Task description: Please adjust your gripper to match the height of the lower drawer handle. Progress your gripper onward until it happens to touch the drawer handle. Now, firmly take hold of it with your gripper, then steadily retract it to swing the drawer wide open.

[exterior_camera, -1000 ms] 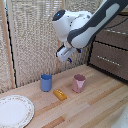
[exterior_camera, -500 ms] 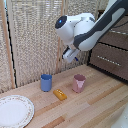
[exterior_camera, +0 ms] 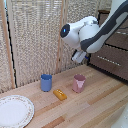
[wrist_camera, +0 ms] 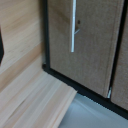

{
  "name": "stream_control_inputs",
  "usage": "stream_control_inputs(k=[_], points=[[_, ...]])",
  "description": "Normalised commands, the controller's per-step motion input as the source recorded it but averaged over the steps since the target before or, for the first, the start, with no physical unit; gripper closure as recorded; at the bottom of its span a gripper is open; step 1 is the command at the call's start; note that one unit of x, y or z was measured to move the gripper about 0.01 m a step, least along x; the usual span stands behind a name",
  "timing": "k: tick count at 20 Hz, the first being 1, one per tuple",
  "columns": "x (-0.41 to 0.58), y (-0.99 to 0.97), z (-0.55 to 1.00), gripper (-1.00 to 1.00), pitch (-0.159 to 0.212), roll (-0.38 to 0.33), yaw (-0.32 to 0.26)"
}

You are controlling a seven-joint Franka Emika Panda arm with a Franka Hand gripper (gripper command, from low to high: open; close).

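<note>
My gripper [exterior_camera: 78, 56] ends the bulky white and grey arm. It hangs in the air to the exterior view's left of the dark brown cabinet, apart from it. The lower drawer handle [exterior_camera: 107, 59] is a slim silver bar across the tall drawer [exterior_camera: 114, 67]. In the wrist view the same bar [wrist_camera: 73, 25] shows across a brown front [wrist_camera: 92, 45], some way ahead. One dark finger [wrist_camera: 1, 47] shows at that picture's edge. Nothing is between the jaws, and they look open.
A blue cup [exterior_camera: 46, 82], a pink cup [exterior_camera: 79, 83] and a small orange thing [exterior_camera: 60, 94] stand on the wooden table below the arm. A white plate [exterior_camera: 14, 111] lies at the front left. A woven screen [exterior_camera: 35, 35] stands behind. Another drawer sits above.
The gripper has shifted a little towards the cabinet at the exterior view's right. The cups, the plate and the drawers have not moved.
</note>
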Motion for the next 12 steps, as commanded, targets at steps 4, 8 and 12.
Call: stream_control_inputs(k=[4, 8, 12], points=[[0.0, -0.43, -0.14, -1.0, 0.0, -0.276, 0.136], [0.0, -0.43, -0.19, -1.0, 0.0, -0.261, 0.153], [0.0, -0.49, -0.2, -1.0, -0.002, -0.237, 0.149]])
